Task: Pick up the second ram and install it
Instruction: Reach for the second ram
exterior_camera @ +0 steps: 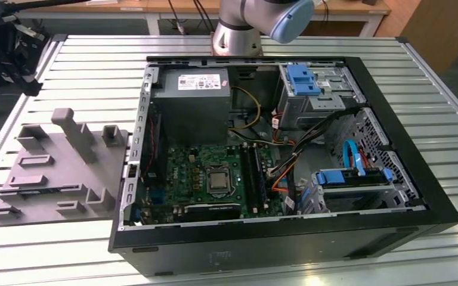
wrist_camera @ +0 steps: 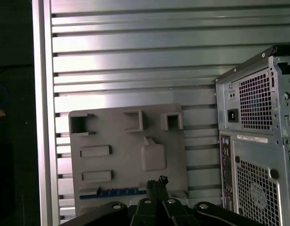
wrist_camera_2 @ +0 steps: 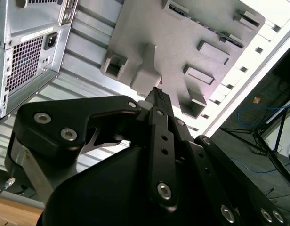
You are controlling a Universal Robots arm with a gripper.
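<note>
First wrist view: closed gripper over the grey fixture tray.
Its fingertips meet with nothing between them. Just past them the second ram, a blue-green strip, lies along the tray's nearest edge; farther off run the slatted metal table and, beside the tray, the computer case's rear panel.

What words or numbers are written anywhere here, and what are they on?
White label on the grey power-supply box: print too small to read.
White strip label on the computer case's back: too blurred to read.
"DELL" on the green motherboard. No other text can be read.
</note>
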